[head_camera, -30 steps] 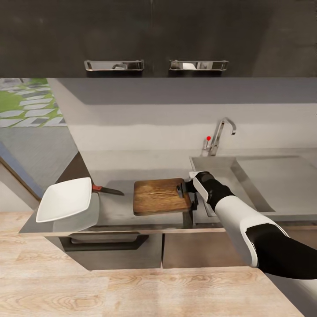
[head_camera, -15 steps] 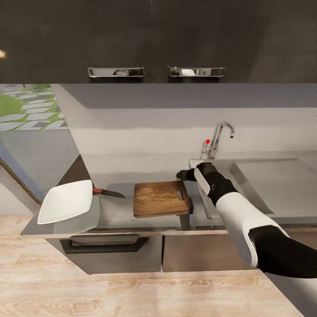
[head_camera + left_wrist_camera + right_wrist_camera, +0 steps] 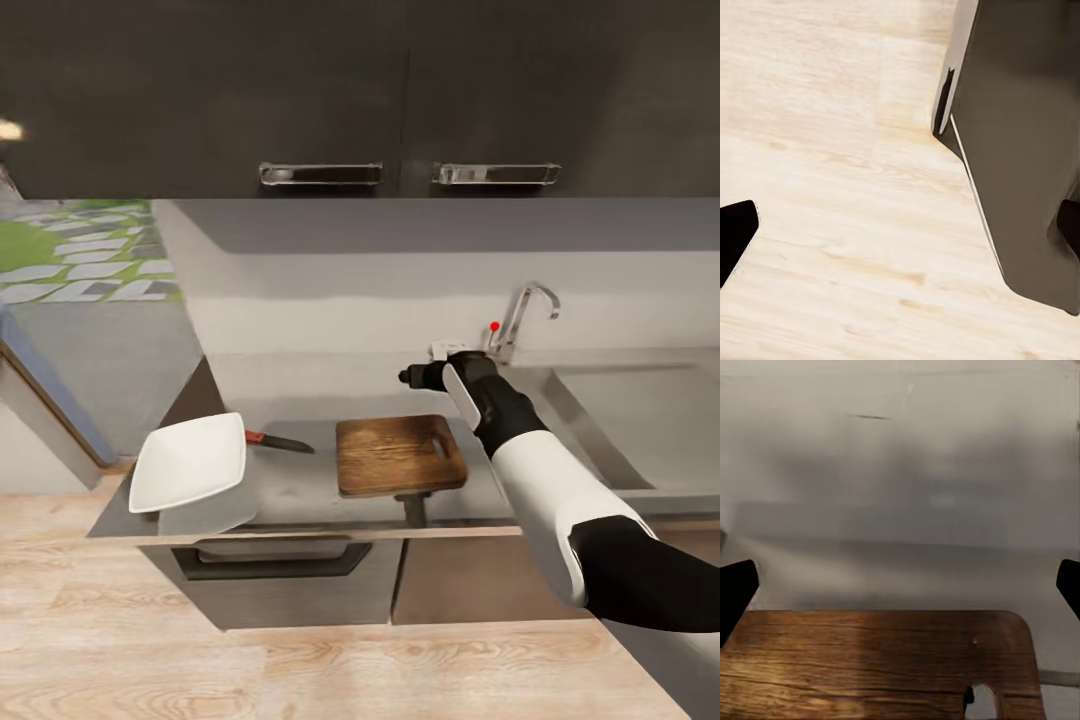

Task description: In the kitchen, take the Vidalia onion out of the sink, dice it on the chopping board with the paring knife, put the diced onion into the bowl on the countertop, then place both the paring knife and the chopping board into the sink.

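Observation:
The brown chopping board [image 3: 398, 455] lies flat on the grey countertop [image 3: 300, 480], slot handle toward the sink [image 3: 625, 420]. My right gripper [image 3: 412, 377] hovers open just above and behind the board's far edge, holding nothing. In the right wrist view the gripper [image 3: 900, 585] has its jaws wide apart over the board [image 3: 870, 660]. The paring knife [image 3: 278, 441] rests between the board and the white bowl [image 3: 190, 460], which sits at the counter's left end. My left gripper [image 3: 900, 232] hangs open over the wooden floor. The Vidalia onion is out of view.
A curved tap [image 3: 522, 312] with a red knob stands behind the sink. Dark wall cabinets [image 3: 400, 90] with two chrome handles hang above the counter. A dark cabinet side [image 3: 1020, 150] stands close beside the left gripper. Wooden floor [image 3: 300, 670] runs before the base cabinets.
My right gripper has left the board's handle end and risen toward the back wall. The board stays flat. The whole view has shifted, so the camera moved.

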{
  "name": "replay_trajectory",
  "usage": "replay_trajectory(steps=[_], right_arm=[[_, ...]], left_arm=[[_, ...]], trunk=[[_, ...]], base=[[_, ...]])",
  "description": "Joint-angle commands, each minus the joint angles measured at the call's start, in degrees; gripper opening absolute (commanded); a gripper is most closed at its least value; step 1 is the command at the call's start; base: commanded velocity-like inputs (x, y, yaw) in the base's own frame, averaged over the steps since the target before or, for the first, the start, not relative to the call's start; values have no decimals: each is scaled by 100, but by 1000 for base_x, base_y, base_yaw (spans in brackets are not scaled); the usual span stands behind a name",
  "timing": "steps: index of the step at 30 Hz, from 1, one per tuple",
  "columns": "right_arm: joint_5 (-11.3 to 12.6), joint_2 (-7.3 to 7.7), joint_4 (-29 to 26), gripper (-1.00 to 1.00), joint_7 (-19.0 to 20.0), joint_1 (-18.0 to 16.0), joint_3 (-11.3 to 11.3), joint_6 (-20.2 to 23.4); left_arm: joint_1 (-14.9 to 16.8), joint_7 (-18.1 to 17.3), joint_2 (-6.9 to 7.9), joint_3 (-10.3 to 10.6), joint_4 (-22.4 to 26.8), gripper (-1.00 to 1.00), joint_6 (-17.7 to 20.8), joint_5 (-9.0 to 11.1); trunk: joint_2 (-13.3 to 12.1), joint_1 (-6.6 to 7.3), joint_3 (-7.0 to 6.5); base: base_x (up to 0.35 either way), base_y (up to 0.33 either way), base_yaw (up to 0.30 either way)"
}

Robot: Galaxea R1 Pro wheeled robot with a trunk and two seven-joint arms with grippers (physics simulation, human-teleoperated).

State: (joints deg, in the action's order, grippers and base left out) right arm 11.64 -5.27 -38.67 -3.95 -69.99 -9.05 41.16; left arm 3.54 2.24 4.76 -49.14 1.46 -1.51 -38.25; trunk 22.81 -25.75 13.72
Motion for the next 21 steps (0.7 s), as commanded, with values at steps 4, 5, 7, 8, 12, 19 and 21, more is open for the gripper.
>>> replay_trajectory(steps=[4, 5, 7, 8, 12, 19, 21], right_arm=[[42, 91, -34, 100, -17, 104, -12, 15], [42, 144, -38, 100, -3, 140, -11, 9], [41, 280, -41, 100, 52, 178, -10, -1], [40, 363, -42, 100, 128, 188, -9, -5], [40, 659, -44, 100, 741, 202, -16, -6], [37, 829, -44, 100, 981, 205, -18, 0], [37, 912, -44, 100, 995, 207, -13, -1]], left_arm=[[6, 13, 148, -43, -7, 100, -17, -60], [6, 10, 191, -43, -6, 100, -20, -60], [6, 7, 238, -43, -6, 100, -17, -60], [6, 6, 250, -43, -6, 100, -17, -60], [6, 5, 266, -43, -6, 100, -19, -60], [6, 5, 257, -43, -6, 100, -16, -60], [6, 5, 257, -43, -6, 100, -16, -60]], trunk=[[11, -3, 9], [11, -3, 9], [11, -3, 9], [11, -3, 9], [11, -3, 9], [11, -3, 9], [11, -3, 9]], base=[[0, 314, 0], [0, 315, 0], [0, 315, 0], [0, 315, 0], [0, 315, 0], [0, 273, 0], [0, 166, 0]])
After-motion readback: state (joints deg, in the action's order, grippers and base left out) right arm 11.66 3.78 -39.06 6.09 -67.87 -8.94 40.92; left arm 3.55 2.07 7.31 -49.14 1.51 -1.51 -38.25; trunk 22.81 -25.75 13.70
